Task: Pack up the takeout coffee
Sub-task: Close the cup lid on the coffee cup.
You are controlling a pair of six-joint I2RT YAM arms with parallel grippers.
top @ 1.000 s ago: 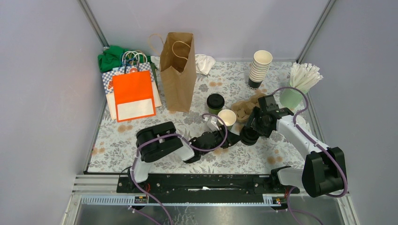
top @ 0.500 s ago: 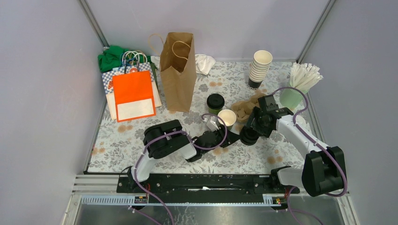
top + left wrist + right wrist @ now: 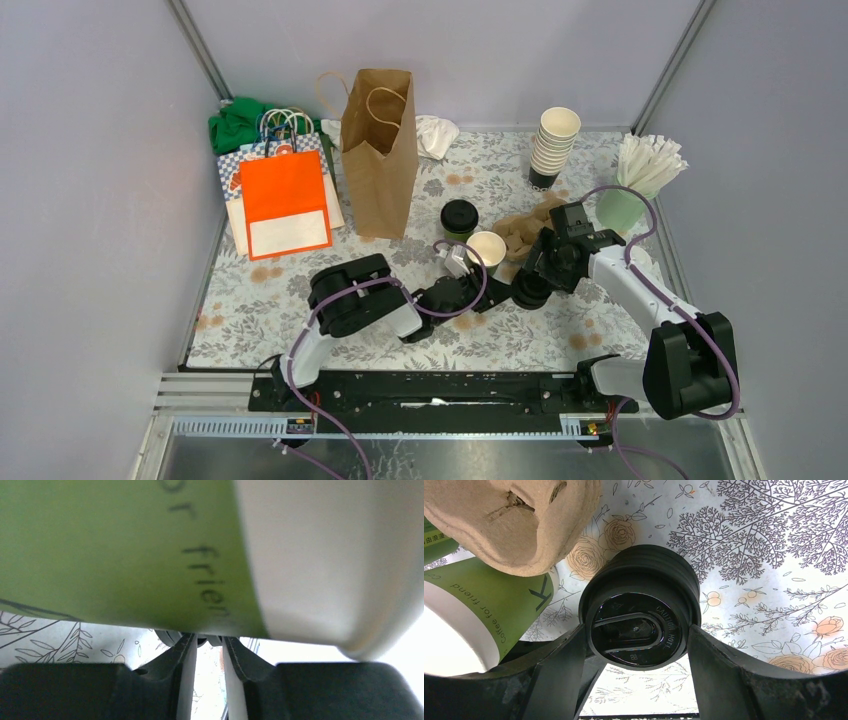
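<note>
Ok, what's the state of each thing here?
open green cup: upright, unlidded, left claw at it, grip unclear
lidded cup: upright, lid on
black lid stack: on table, right claw closed on it
brown bag: upright, mouth open
cream cup stack: nested, upright

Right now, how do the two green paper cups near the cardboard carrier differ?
The lidded cup wears a black lid; the open cup shows its white inside. The lidded cup stands clear of both arms; the open cup has the left gripper right beside it. Both are green paper cups.
</note>
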